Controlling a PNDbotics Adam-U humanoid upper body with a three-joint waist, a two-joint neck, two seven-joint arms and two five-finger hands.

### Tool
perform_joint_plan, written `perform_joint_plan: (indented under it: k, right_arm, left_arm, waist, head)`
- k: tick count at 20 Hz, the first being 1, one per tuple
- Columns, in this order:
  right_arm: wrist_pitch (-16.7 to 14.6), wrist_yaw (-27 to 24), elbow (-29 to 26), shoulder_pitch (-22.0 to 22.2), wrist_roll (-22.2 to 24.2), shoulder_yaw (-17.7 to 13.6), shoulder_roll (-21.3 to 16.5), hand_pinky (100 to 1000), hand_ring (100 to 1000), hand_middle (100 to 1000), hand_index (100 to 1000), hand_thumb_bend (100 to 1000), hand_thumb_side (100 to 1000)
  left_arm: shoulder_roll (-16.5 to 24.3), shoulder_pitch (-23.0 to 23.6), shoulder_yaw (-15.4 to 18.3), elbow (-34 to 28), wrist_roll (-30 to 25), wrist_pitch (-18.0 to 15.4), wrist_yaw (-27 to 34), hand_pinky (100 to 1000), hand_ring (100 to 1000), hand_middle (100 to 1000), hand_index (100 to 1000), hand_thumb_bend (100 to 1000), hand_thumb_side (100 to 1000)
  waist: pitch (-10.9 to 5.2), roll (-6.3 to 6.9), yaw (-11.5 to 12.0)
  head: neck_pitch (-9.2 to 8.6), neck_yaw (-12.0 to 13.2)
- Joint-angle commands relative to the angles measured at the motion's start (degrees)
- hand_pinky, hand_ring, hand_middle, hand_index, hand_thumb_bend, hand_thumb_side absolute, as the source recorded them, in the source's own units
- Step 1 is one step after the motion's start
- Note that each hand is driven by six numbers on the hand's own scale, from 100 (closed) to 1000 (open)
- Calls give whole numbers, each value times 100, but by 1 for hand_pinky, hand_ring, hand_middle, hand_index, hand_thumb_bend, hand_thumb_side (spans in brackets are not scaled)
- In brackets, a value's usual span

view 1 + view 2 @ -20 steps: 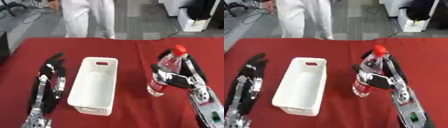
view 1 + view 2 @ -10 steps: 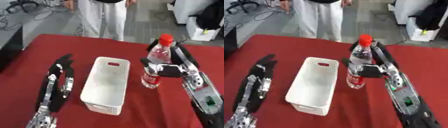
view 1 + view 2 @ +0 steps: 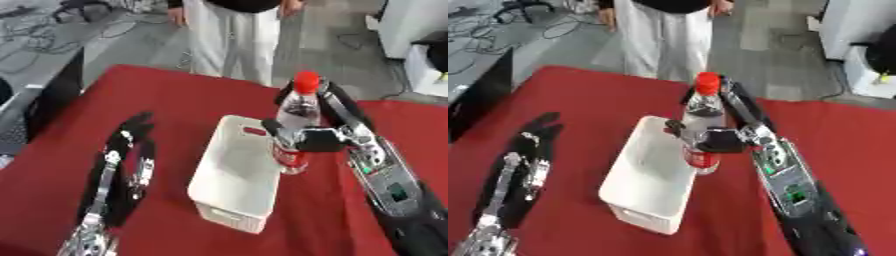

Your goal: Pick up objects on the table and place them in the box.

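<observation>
One clear bottle point(image 3: 295, 131) with a red cap stands in the curled fingers of the right hand point(image 3: 328, 135). One white box point(image 3: 234, 175) lies just beside that hand, between it and the left hand point(image 3: 127, 150).

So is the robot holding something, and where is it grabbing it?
Yes. Its right hand holds the bottle, fingers curled round the middle by the red label. The left hand is open and holds nothing.
</observation>
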Motion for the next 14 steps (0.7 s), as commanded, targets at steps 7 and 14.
perform_joint_plan:
  k: [7,14]
  right_arm:
    - [-188,395,354,-364,-73,-135,40,100,100,281,410,391,178]
    - [-312,636,442,-378,-197,-193,72,100,207,294,409,390,208]
  left_arm:
    - [127,-129,-68,-84,-71,-26,114,851,855,861,939,100,897]
    - [85,-175,-117,-70,-134,-51,143,852,856,861,939,100,900]
  waist:
    - [-85,-54,275]
    - [3,-71,394]
  head:
    - [-321,57]
    - [-404,-20]
